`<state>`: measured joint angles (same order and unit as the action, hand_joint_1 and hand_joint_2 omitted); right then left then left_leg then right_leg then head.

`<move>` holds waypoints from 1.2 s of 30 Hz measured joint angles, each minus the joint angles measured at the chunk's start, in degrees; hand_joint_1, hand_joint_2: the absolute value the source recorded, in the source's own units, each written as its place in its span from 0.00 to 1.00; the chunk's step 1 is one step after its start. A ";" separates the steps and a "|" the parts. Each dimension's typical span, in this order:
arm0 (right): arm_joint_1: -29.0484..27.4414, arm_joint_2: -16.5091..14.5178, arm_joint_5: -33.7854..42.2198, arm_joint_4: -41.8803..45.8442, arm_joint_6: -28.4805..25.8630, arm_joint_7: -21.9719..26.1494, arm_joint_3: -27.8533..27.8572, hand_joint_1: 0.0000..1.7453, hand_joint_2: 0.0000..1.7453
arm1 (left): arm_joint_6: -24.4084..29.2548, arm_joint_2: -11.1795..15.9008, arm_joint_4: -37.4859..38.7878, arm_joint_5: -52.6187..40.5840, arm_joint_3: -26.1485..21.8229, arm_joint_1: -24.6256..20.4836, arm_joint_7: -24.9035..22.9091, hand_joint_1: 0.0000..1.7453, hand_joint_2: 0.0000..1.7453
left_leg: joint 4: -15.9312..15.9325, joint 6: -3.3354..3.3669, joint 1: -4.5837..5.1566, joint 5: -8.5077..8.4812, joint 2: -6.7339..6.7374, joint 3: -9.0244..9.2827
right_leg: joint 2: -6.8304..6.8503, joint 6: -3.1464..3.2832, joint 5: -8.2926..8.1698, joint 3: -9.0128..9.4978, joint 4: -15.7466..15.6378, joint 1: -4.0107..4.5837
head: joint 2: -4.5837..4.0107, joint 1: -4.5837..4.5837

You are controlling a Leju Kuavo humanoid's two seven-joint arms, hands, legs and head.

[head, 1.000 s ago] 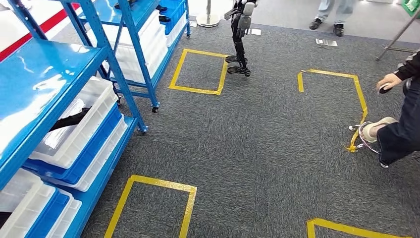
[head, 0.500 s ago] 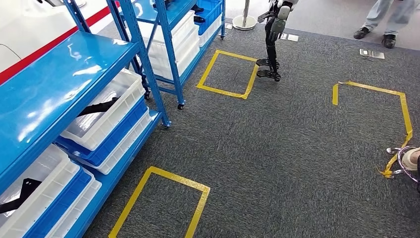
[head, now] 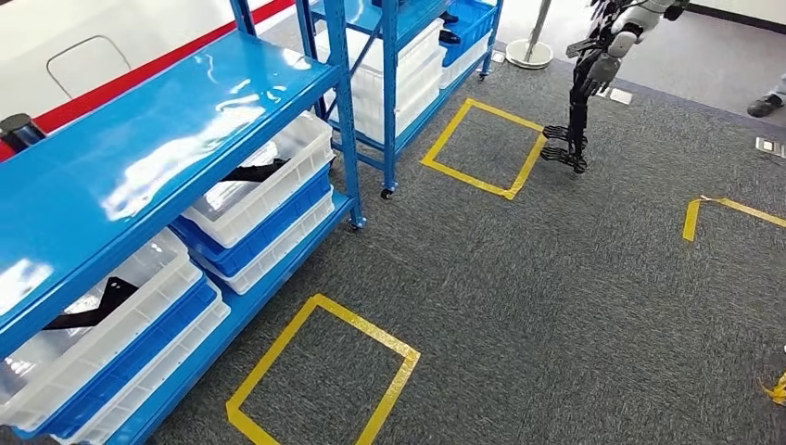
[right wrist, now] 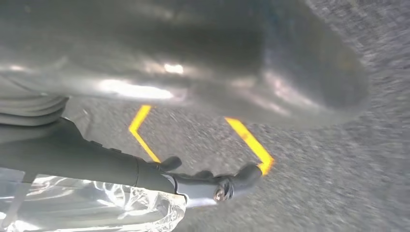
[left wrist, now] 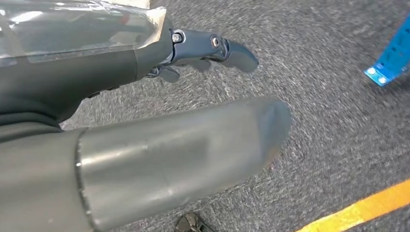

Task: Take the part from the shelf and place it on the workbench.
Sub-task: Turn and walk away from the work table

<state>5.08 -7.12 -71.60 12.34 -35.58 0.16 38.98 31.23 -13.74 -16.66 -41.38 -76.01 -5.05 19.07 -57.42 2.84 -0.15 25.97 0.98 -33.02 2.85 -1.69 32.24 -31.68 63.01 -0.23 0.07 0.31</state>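
Note:
A blue metal shelf (head: 167, 139) stands at the left in the head view. On its lower levels sit white bins (head: 278, 199) stacked on blue trays. A black part (head: 252, 171) lies in the bin nearer the shelf's far end, and another black part (head: 93, 311) lies in the nearer bin. My left hand (left wrist: 145, 63) hangs over grey carpet with its fingers (left wrist: 227, 48) stretched out and nothing in it. My right hand (right wrist: 159, 96) hangs over carpet and yellow tape, its fingers (right wrist: 212, 186) apart and holding nothing.
A second blue shelf (head: 399, 56) with white bins stands farther back. Yellow tape squares (head: 324, 371) (head: 482, 148) mark the carpet beside the shelves. Another robot's legs (head: 576, 111) stand at the back right, near a post base (head: 528, 51) and a person's shoe (head: 767, 104).
The whole picture has shifted right, so the camera has turned toward the shelf. More of the shelf and its bins shows, and the person at the right edge is out of the frame.

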 joint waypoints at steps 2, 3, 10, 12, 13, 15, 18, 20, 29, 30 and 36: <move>-0.50 0.13 0.21 -0.01 -0.06 0.01 0.01 0.00 0.00 | -0.46 0.02 0.00 -0.18 0.03 -0.10 0.32 0.00 0.00 | 0.02 0.28 -0.07 -0.23 -1.53 -0.24 | -2.11 0.37 3.16 -3.64 7.66 -0.19 | 0.00 0.15; -0.79 0.25 0.22 -0.01 -0.11 -0.01 0.01 0.00 0.00 | -0.63 0.02 0.00 -0.14 0.05 -0.10 0.48 0.00 0.00 | 0.00 0.28 -0.10 -0.27 -2.40 -0.31 | -2.42 0.23 3.93 -4.97 10.35 -0.32 | 0.00 0.15; -1.07 1.09 -0.32 -0.04 -0.37 0.14 0.02 0.00 0.00 | -0.67 0.19 0.00 1.05 0.03 -0.06 0.66 0.00 0.00 | -1.04 -1.63 -0.50 -0.17 -7.23 -0.91 | -6.64 -2.24 -2.90 1.33 -4.36 -1.87 | 0.00 0.38; -0.89 1.20 -0.40 -0.03 -0.39 0.13 0.02 0.00 0.00 | -0.58 0.24 0.01 1.20 0.02 0.08 0.65 0.00 0.00 | -1.06 -2.22 -0.64 -0.35 -7.68 -1.23 | -5.57 -1.36 -3.20 1.39 -4.35 -1.68 | 0.00 0.24; -0.83 1.25 -0.42 -0.02 -0.40 0.14 0.02 0.00 0.00 | -0.57 0.26 0.01 1.23 0.01 0.13 0.65 0.00 0.00 | -1.52 -2.45 -0.69 0.00 -6.79 -1.48 | -4.99 -0.98 -3.30 1.40 -4.37 -1.68 | 0.00 0.15; -0.83 1.28 -0.51 -0.01 -0.42 0.20 0.02 0.00 0.00 | -0.52 0.28 0.02 1.28 0.01 0.03 0.65 0.00 0.00 | -5.47 -2.75 -0.64 2.60 -3.69 -3.29 | -3.64 -0.12 -3.42 1.36 -4.47 -1.66 | 0.00 -0.13; -0.85 1.31 -0.80 -0.01 -0.34 0.40 0.00 0.00 0.00 | -0.26 0.28 0.02 1.38 0.01 -0.08 0.59 0.00 0.00 | -16.50 -2.89 -0.58 7.72 -1.46 -8.44 | -1.22 0.51 -3.32 1.14 -4.46 -1.04 | 0.00 -0.34; -0.55 1.20 -1.19 -0.01 -0.14 0.44 -0.14 0.00 0.00 | -0.10 0.28 0.02 1.36 -0.01 0.06 0.50 0.00 0.00 | -16.86 -2.62 -0.54 6.75 -1.24 -8.35 | 0.25 0.60 -3.25 1.15 -4.45 -0.76 | 0.00 -0.35; 0.10 0.49 -1.47 0.02 0.01 -1.39 -0.96 0.00 0.00 | -0.03 0.38 0.03 1.07 0.01 0.00 -0.37 0.00 0.00 | -0.55 0.05 0.73 0.62 1.31 0.02 | 3.02 -0.18 -1.86 1.69 -3.55 0.10 | 0.00 -0.29; 0.03 0.52 -1.45 0.02 0.01 -1.39 -0.96 0.00 0.00 | 0.01 0.34 0.03 1.07 0.00 -0.01 -0.40 0.00 0.00 | -0.14 0.31 0.45 0.28 0.66 0.14 | 1.37 -0.19 -0.69 0.73 -1.35 0.10 | 0.00 -0.22; -0.84 0.84 -1.34 0.02 0.00 -1.55 -0.95 0.00 0.00 | 0.06 0.15 0.07 1.06 -0.01 -0.02 -0.42 0.00 0.00 | -0.11 0.36 -0.11 -0.22 -4.16 0.01 | -2.85 -1.60 1.96 -4.25 8.48 -0.68 | 0.00 -0.09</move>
<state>4.24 -6.28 -72.95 12.35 -35.58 -1.38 38.03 31.29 -13.59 -16.59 -40.32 -76.02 -5.07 18.65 -57.54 3.20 -0.26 25.75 -3.17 -33.01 0.00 -3.29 34.20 -35.93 71.49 -0.91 0.07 0.22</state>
